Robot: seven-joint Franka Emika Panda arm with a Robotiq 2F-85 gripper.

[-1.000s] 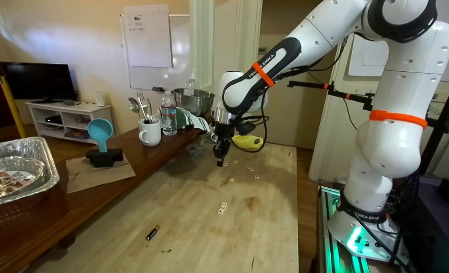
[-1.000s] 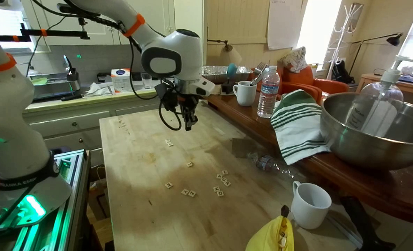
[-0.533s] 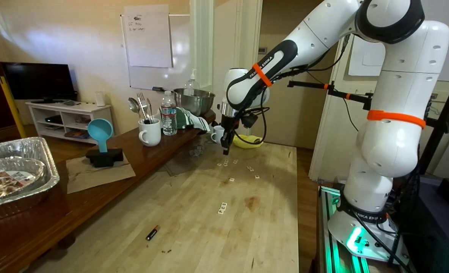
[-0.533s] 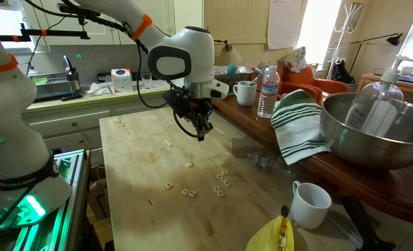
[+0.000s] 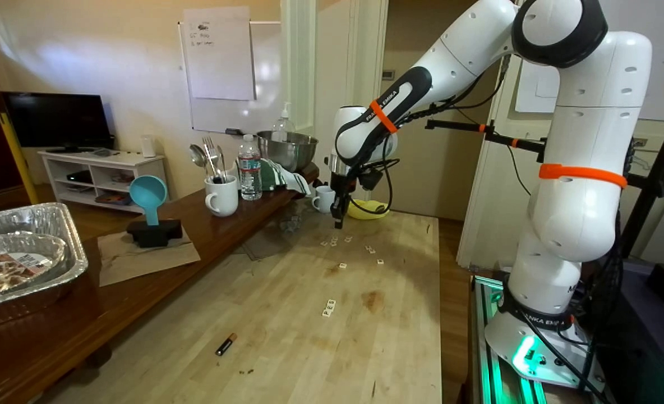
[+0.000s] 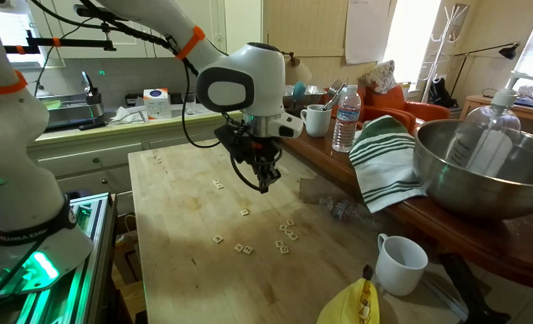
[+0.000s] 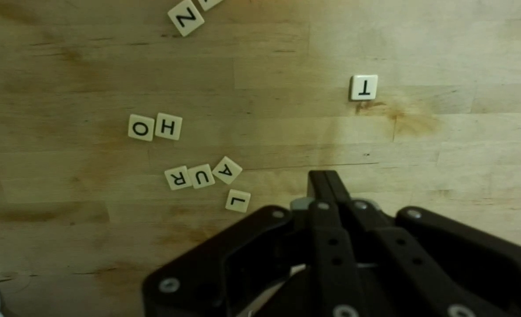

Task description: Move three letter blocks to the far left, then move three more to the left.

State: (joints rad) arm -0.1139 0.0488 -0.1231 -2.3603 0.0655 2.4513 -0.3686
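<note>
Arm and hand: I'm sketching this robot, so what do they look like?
The arm is white and rounded, with black trim, orange bands, black cables, partly covered FRANKA EMIKA lettering and a green light at its base. The hand is black and angular, with silvery screws and two narrow fingers.

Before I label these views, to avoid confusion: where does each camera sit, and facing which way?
An exterior view: at the battery end of the table, facing the yellow pouch; arm at picture right.
An exterior view: at the yellow pouch end, facing back toward the kitchen counter; arm at picture left.
Wrist view: on the arm, facing down at letter blocks; shut tool at bottom.
Both exterior views share arm, table, letter blocks.
</note>
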